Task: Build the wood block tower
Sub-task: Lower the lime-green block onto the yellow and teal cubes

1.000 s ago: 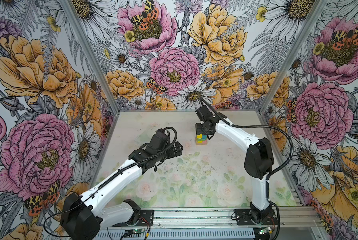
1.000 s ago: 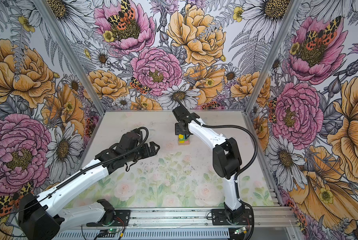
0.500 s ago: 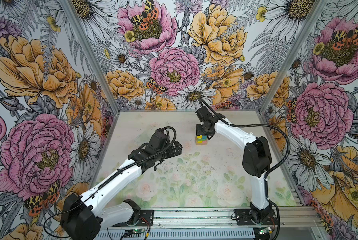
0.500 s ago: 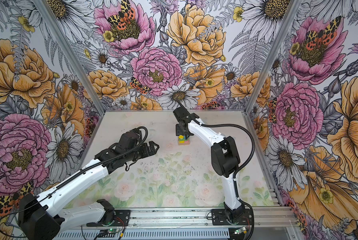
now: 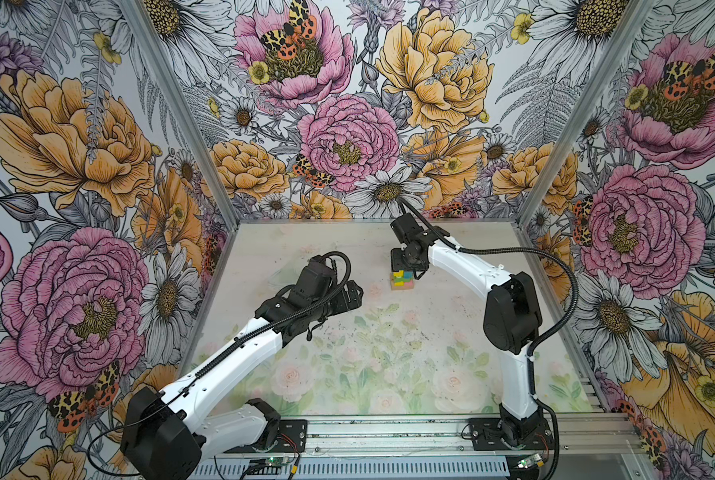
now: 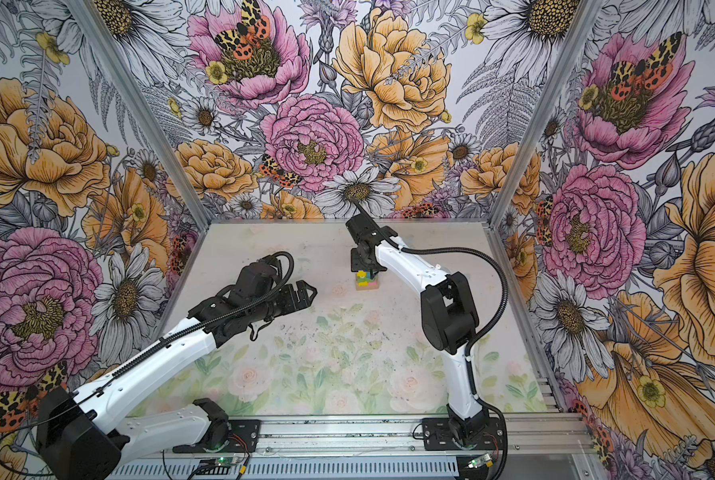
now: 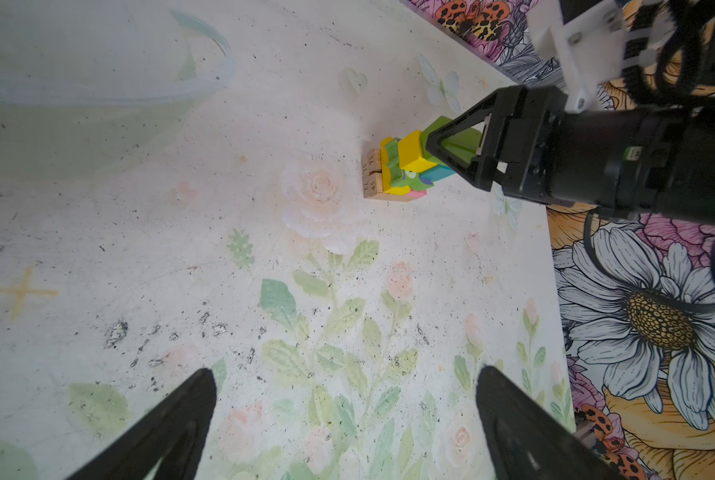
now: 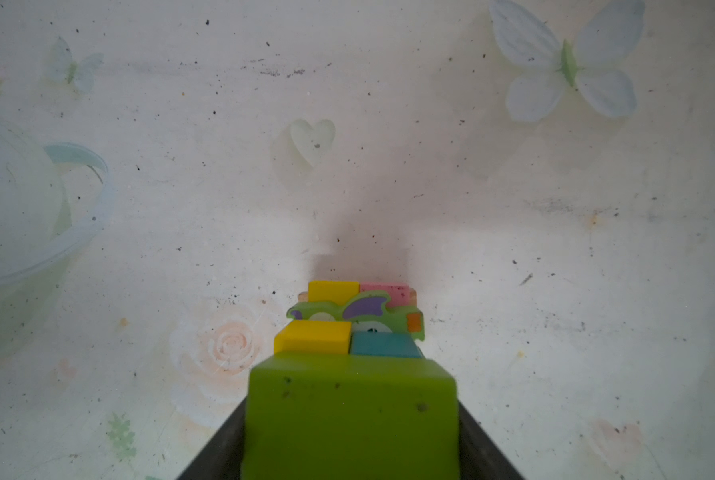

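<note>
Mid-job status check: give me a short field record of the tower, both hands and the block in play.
wood block tower: upright on the table, towards the far side
right hand: shut on the lime green block, at the tower's top
lime green block: over the yellow cube and teal cube; contact unclear
left hand: open, empty, hovering apart from the tower

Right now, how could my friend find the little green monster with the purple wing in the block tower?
Find the right gripper at the back of the pale flowered table; under it stands the small multicoloured wood block tower. Tucked among its blocks is the flat green monster figure, the only piece with a curvy outline, purple wing and round eyes.
</note>
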